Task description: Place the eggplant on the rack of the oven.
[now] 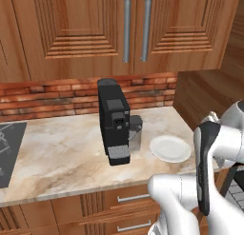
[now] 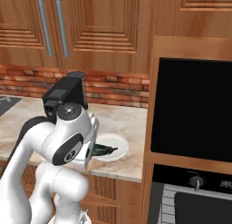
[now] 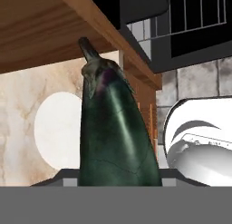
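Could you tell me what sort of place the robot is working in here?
A rendered home kitchen: a marble-look counter with a coffee machine and white plate, a brick backsplash, and a built-in oven.

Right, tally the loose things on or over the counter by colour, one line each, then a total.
Black: 1, the coffee machine
White: 1, the plate
Dark green: 1, the eggplant, held up in the gripper above the counter
Total: 3

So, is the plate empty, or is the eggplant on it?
Empty: the plate is bare white in the left base view; the eggplant rises before the hand camera.
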You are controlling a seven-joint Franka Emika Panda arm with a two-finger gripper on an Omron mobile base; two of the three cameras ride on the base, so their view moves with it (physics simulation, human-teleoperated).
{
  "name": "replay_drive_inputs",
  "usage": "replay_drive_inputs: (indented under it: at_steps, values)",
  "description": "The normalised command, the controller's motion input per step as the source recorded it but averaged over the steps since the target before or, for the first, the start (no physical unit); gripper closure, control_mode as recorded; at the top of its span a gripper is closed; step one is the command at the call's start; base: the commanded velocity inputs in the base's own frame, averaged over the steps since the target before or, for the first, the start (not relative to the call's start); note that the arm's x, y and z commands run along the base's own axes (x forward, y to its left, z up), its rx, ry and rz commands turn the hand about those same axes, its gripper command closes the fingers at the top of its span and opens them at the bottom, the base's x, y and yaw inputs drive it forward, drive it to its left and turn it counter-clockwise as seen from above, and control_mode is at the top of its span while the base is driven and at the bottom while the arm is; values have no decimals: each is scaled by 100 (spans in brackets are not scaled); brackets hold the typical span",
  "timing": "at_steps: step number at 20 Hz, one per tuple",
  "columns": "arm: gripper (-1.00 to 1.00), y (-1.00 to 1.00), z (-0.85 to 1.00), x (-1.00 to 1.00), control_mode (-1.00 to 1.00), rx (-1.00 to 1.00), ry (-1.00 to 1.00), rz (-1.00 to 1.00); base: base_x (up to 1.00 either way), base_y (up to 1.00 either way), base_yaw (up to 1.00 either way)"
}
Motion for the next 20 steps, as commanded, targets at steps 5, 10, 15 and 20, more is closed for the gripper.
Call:
replay_drive_inputs:
  at_steps: [5,10,15,20]
  values:
    - [100,-60,34,-63,-100,0,-1,4,0,0,0]
    - [100,-70,9,-56,-100,0,0,6,0,0,0]
    - [100,-92,-17,-20,-100,-15,-16,29,0,0,0]
    - [100,-84,-43,1,-100,-35,-18,49,0,0,0]
